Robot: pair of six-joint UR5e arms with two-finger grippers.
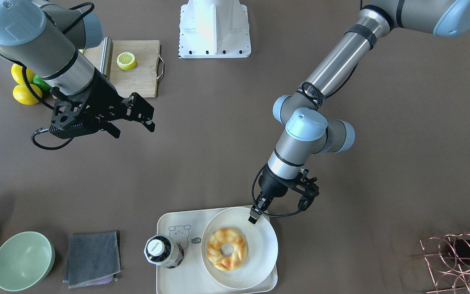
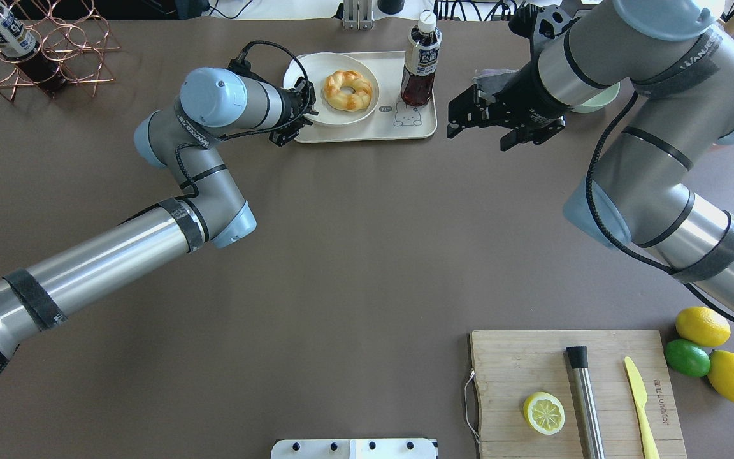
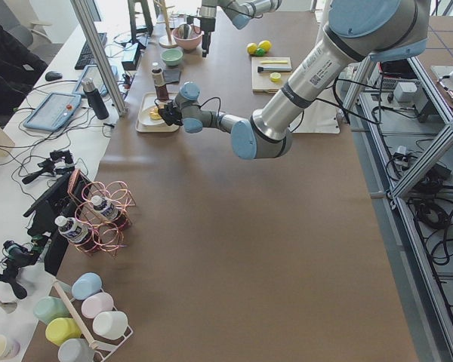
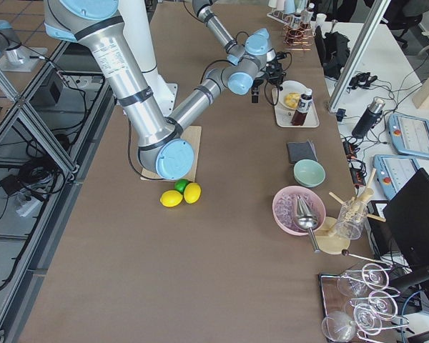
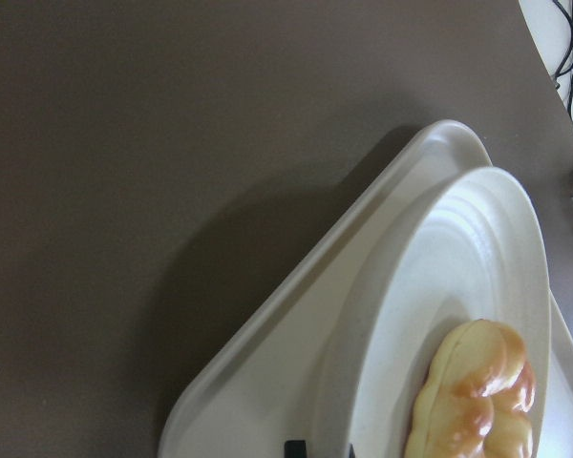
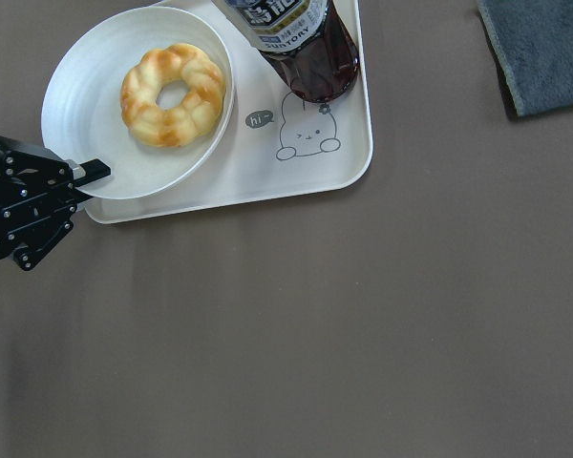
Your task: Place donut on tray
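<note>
The donut (image 1: 227, 248) is a golden braided ring lying in a round off-white plate (image 1: 263, 245). The plate rests on the cream tray (image 1: 174, 220) with the bear drawing, at the table's far edge. My left gripper (image 1: 254, 215) is at the plate's rim, its fingers close together on either side of the rim. The left wrist view shows the rim (image 5: 439, 267), the tray corner (image 5: 296, 353) and part of the donut (image 5: 477, 401). My right gripper (image 1: 133, 126) is open and empty above the bare table. The right wrist view shows the donut (image 6: 173, 93), the plate and the tray (image 6: 344, 162) from above.
A dark drink bottle (image 1: 162, 251) stands on the tray beside the plate. A grey cloth (image 1: 92, 258) and a green bowl (image 1: 23, 260) lie beyond it. A wooden board (image 2: 571, 389) holds a lemon slice, a steel rod and a yellow knife. A copper wire rack (image 2: 35, 51) stands at the far left.
</note>
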